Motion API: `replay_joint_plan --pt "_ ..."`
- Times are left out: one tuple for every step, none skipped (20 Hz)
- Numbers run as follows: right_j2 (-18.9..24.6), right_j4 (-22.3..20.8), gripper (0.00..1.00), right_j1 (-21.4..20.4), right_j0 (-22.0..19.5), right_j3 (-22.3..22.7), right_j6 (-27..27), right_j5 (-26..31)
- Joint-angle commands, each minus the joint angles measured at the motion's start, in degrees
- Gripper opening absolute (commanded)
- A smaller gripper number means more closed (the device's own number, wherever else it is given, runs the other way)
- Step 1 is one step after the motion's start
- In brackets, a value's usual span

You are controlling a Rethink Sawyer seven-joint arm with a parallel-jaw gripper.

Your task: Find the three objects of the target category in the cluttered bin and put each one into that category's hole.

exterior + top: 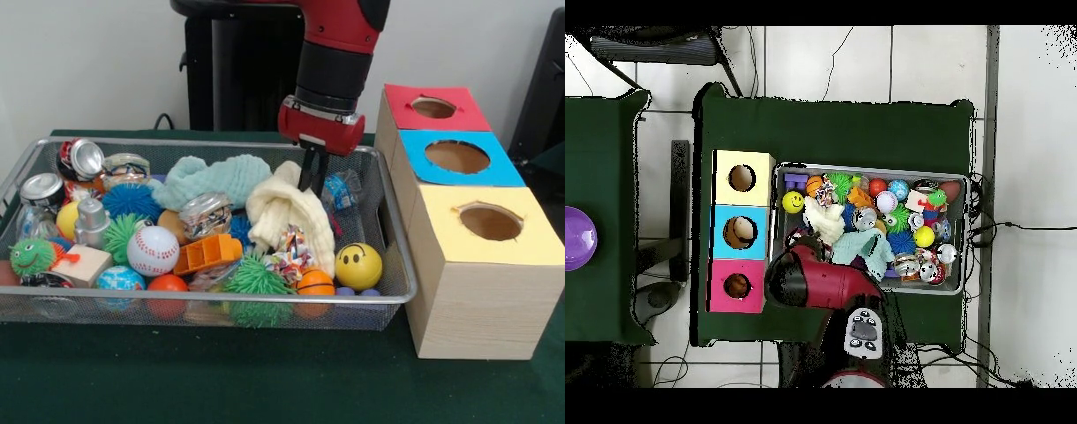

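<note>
Claw: my claw (312,177) hangs low over the bin's (393,296) back right part; its dark tips sit close together against the cream cloth (287,212); clamped on it or not, I cannot tell.
Targets: none of the three plush animals shows in either view; I judge them buried under cloth and clutter.
Hole: the red-bordered hole (433,108) lies at about 2 o'clock from my claw in the front view, just outside the bin on the worktop (265,380); the blue-bordered hole (456,156) and yellow-bordered hole (490,222) stand nearer the camera.
Risk: the cream cloth may drag the candy wrappers (290,247) or the smiley ball (358,265) over the rim.
Risk: a blind grasp may take a green spiky ball (256,281) for a plush.
Cause: tight packing; targets hidden.
</note>
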Motion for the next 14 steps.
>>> replay_joint_plan --pt "-2.0 3.7 0.00 -0.7 0.1 -2.3 9.8 -1.0" --pt "-1.7 3.6 0.00 -1.5 -0.3 -2.2 9.2 -0.3" --pt "-1.3 3.4 0.00 -2.3 -0.7 -2.1 8.7 0.5" --pt "-1.1 3.1 0.00 -3.3 -1.0 -2.2 8.1 1.5" --pt "-0.9 2.9 0.00 -4.3 -1.4 -2.2 7.4 2.6" --pt "-0.9 2.7 0.00 -5.2 -1.5 -2.3 6.9 3.9" --pt "-1.0 2.5 0.00 -5.9 -1.6 -2.3 6.4 4.8" --pt "-1.1 2.3 0.00 -6.6 -1.6 -2.4 5.9 5.9" --pt "-0.9 2.2 0.00 -6.8 -1.7 -2.4 5.7 6.4" --pt "-1.1 2.1 0.00 -6.9 -1.6 -2.5 5.4 7.0" --pt "-1.0 2.0 0.00 -7.1 -1.6 -2.5 5.2 7.7" --pt "-1.2 2.0 0.00 -7.3 -1.4 -2.6 5.1 8.3" --pt "-1.5 1.9 0.00 -7.7 -1.4 -2.9 4.7 9.3" --pt "-1.8 1.9 0.00 -7.9 -1.2 -3.0 4.7 9.9"
